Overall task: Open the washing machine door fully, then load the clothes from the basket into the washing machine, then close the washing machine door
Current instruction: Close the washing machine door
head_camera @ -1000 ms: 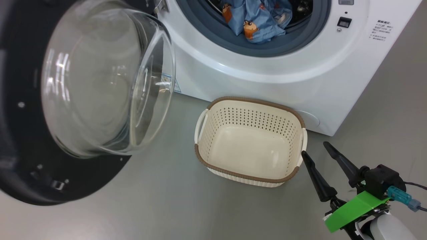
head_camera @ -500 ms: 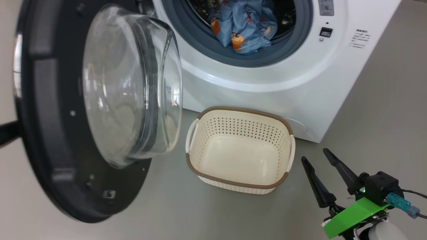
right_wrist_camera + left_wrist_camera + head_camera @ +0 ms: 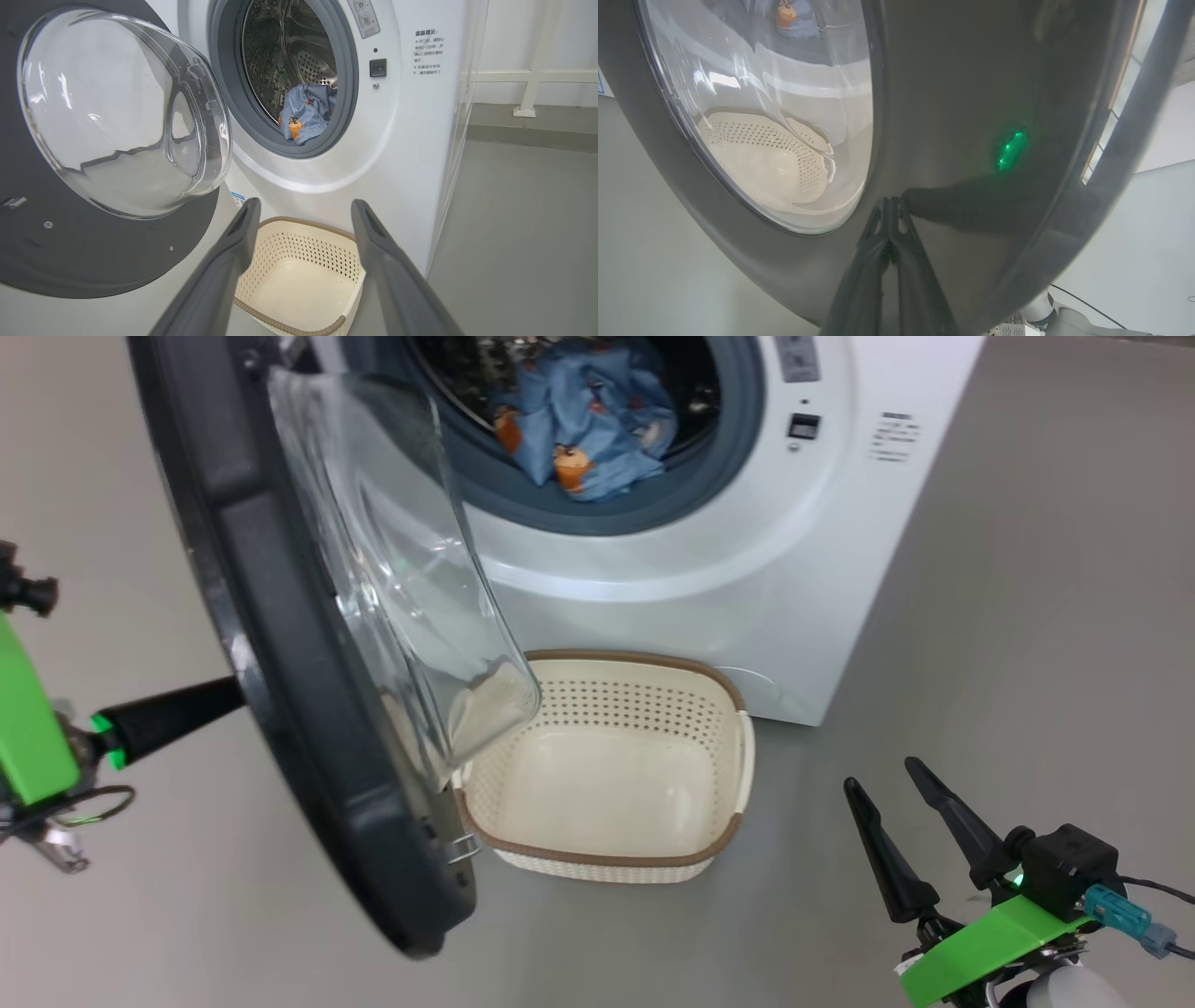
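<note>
With the clothes (image 3: pixel 583 420) in the washing machine (image 3: pixel 747 569) and the basket (image 3: pixel 635 658) empty before it, the shut, empty left gripper (image 3: pixel 889 205) presses the half-open door (image 3: pixel 280 644), which likely needs a firm push home, while the right gripper (image 3: pixel 880 775) hangs open, empty.

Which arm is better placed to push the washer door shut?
Left. The left gripper, shut, rests against the outer face of the washing machine door; clothes lie in the drum. The right gripper stands open beside the empty basket.

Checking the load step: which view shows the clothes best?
Head view: the clothes lie large in the drum, prints clear. The right wrist view shows them smaller, low in the drum. The left wrist view gives a printed scrap through the door glass.
</note>
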You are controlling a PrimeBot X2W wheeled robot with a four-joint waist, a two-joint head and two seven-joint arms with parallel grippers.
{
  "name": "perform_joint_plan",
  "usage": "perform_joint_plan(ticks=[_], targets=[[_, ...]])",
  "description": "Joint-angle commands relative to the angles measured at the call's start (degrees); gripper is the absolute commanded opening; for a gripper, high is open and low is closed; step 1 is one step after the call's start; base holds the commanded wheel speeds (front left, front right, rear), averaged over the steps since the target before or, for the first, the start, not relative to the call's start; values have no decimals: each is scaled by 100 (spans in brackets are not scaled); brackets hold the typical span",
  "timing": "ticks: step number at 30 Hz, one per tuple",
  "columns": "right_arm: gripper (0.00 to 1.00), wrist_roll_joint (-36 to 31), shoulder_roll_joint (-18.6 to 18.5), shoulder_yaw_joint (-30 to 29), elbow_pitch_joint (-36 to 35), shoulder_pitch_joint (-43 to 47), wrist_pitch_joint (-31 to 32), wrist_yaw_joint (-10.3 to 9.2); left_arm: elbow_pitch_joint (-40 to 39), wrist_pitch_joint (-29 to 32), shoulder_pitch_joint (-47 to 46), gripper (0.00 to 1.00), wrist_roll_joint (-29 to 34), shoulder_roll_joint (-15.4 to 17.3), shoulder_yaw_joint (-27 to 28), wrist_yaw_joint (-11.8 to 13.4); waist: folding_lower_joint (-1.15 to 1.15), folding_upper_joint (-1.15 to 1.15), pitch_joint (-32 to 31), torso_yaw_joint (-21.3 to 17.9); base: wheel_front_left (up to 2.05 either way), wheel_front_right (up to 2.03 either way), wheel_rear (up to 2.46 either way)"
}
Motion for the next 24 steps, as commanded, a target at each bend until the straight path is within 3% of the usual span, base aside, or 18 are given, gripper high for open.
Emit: perform_joint_plan(ticks=[1,13,24], targets=[[100,-65,-18,73,-167,42,-28,9,-211,-57,-307,0,24,129,203,-43,0,0,35,-247,0,0,0],[100,-118,169,-71,-253,-104,-28,9,177,-412,-977,0,363,-271,-26,-43,0,0,328,-1105,0,0,0],[100,-144,340,-175,-297,-233,-28,9,644,-896,-1465,0,639,-423,-120,-43,0,0,551,-1754,0,0,0]])
